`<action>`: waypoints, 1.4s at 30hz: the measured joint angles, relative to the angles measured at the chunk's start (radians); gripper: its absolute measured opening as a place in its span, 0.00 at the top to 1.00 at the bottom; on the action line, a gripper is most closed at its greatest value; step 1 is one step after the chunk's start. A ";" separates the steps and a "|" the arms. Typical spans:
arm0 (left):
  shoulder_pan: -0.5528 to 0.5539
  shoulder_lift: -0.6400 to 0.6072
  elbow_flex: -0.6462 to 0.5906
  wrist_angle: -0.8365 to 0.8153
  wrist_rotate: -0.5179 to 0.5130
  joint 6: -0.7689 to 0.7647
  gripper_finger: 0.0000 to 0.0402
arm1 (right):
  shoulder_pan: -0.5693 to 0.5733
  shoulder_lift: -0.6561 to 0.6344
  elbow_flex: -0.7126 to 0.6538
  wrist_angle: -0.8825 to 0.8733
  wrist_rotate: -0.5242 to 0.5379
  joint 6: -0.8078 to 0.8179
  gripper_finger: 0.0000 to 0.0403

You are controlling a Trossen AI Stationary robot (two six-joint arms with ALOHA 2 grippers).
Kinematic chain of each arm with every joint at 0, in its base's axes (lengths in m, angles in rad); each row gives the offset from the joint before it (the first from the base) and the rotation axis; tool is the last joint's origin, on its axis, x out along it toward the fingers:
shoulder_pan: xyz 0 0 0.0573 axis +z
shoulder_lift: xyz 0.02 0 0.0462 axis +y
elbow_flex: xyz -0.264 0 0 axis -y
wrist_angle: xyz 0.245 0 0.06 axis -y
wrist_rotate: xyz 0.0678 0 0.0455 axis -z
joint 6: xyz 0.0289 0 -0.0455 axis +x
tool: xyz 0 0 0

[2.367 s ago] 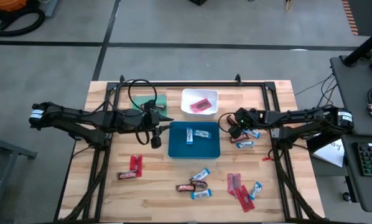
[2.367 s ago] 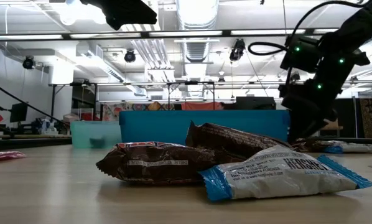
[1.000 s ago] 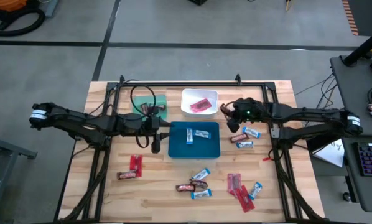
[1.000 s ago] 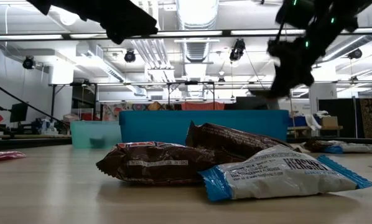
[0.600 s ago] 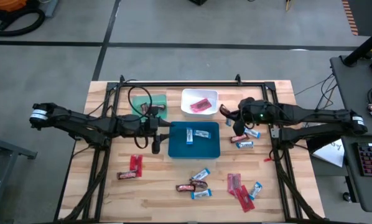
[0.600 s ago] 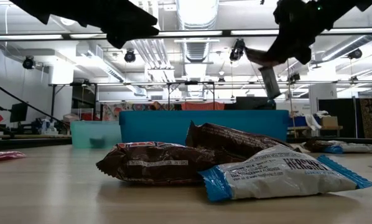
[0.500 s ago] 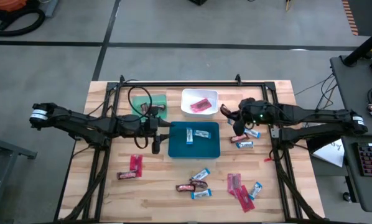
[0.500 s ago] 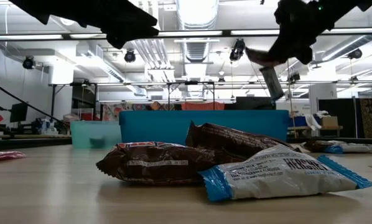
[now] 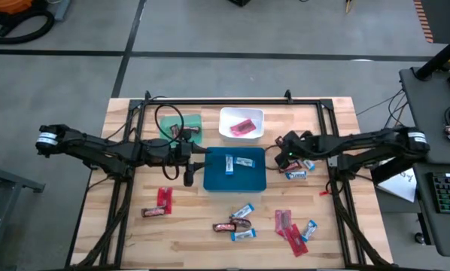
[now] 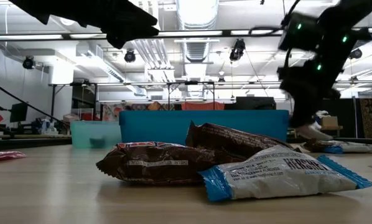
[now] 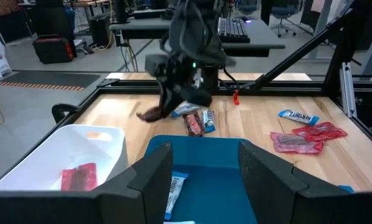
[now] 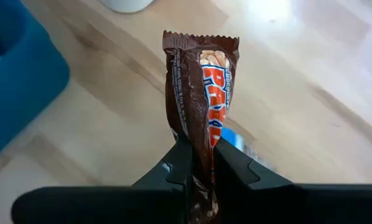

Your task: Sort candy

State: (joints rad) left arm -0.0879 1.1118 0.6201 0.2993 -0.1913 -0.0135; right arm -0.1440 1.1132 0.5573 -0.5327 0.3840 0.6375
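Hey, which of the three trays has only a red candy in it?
The white tray, the middle one along the far side: it holds a single red packet. The blue tray in front of it holds blue-and-white bars, and the green tray shows no red.

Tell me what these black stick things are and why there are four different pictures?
They are two robot arms sorting candy on a wooden table. One picture looks down from above, one peeks across the tabletop, and one comes from a camera on each arm's wrist. The right gripper pinches a dark brown candy bar beside the blue tray. The left gripper is open and empty, looking over that tray from its other side. The blue tray holds blue-and-white bars, the white tray holds a red packet, and a green tray sits next to it. More candies lie loose on the table.
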 joint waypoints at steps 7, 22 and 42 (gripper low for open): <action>0.000 0.000 0.000 0.000 0.000 0.000 0.59 | 0.000 0.173 -0.002 0.068 0.000 -0.009 0.79; 0.000 0.000 0.000 -0.001 0.000 0.000 0.59 | -0.054 0.089 0.030 0.078 -0.016 -0.039 0.50; 0.000 0.000 0.000 -0.001 0.000 0.005 0.59 | -0.087 0.273 0.021 0.198 -0.078 -0.061 0.76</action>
State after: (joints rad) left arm -0.0879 1.1114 0.6201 0.2981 -0.1909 -0.0090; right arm -0.2310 1.3857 0.5781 -0.3349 0.3060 0.5764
